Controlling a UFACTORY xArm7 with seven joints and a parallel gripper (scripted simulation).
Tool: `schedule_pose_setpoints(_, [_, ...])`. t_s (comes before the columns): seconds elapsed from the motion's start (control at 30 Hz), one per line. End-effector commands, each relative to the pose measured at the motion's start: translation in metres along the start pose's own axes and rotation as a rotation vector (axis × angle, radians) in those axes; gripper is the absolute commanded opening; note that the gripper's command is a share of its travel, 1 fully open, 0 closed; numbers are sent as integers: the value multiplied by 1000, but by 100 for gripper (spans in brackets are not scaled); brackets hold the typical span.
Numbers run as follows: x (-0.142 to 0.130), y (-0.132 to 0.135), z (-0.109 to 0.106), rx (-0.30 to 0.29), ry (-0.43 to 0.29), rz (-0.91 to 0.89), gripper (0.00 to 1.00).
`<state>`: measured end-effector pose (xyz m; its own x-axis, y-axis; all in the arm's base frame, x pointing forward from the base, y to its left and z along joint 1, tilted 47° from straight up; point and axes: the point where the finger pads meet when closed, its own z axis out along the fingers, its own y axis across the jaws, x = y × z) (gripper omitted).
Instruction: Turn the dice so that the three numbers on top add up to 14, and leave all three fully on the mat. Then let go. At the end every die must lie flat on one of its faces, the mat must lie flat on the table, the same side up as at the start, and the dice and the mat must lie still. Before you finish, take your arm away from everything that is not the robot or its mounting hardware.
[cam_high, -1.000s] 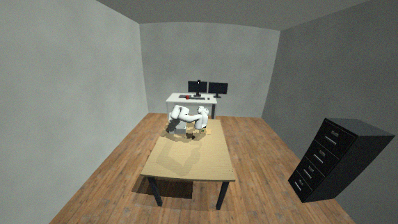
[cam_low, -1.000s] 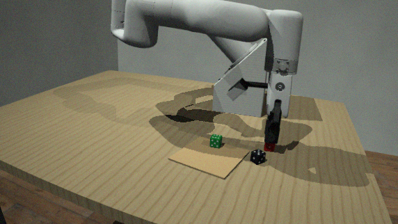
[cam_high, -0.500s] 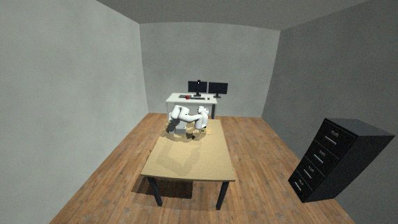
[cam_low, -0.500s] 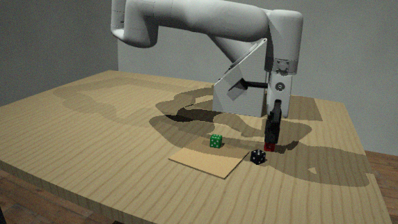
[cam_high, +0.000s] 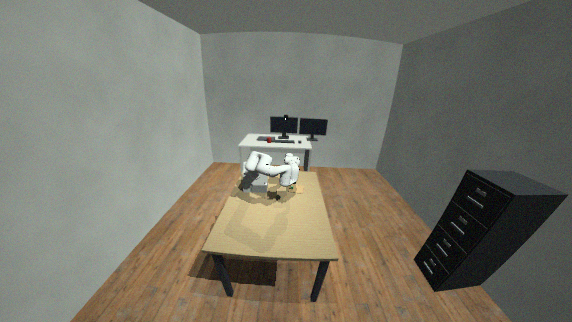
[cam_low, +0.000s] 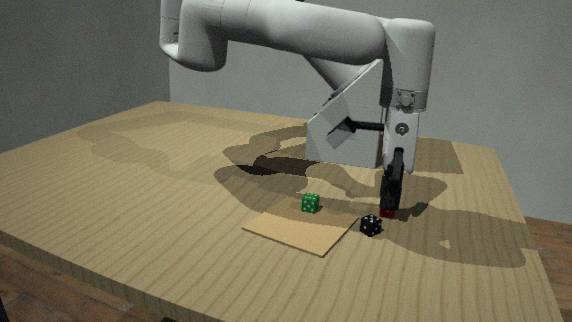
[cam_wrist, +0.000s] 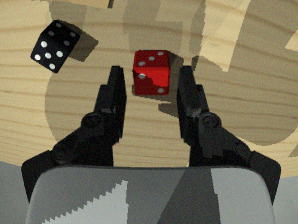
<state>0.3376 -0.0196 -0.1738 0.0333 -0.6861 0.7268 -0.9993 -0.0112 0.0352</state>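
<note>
A red die (cam_wrist: 152, 72) lies on the bare table, off the mat, between the tips of my gripper (cam_wrist: 151, 81). The fingers stand apart with a small gap on each side of the die, so the gripper is open and holds nothing. In the exterior view the gripper (cam_low: 389, 206) points straight down with the red die (cam_low: 386, 213) at its fingertips. A black die (cam_low: 371, 225) with white pips lies on the table just off the right corner of the tan mat (cam_low: 300, 231); it also shows in the wrist view (cam_wrist: 56, 44). A green die (cam_low: 310, 202) sits at the mat's far edge.
The arm's grey base block (cam_low: 345, 132) stands behind the dice. The table's right edge (cam_low: 520, 220) is near. In the top view a desk with monitors (cam_high: 277, 140) stands behind the table and a black filing cabinet (cam_high: 480, 227) at the right.
</note>
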Motion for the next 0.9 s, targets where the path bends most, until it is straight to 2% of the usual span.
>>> schedule_pose_setpoints(0.0, [-1,-1,6,3,-3,0,42])
schedule_pose_setpoints(0.3, [-1,-1,19,3,-3,0,42])
schedule_pose_setpoints(0.87, [-1,-1,20,3,-3,0,42])
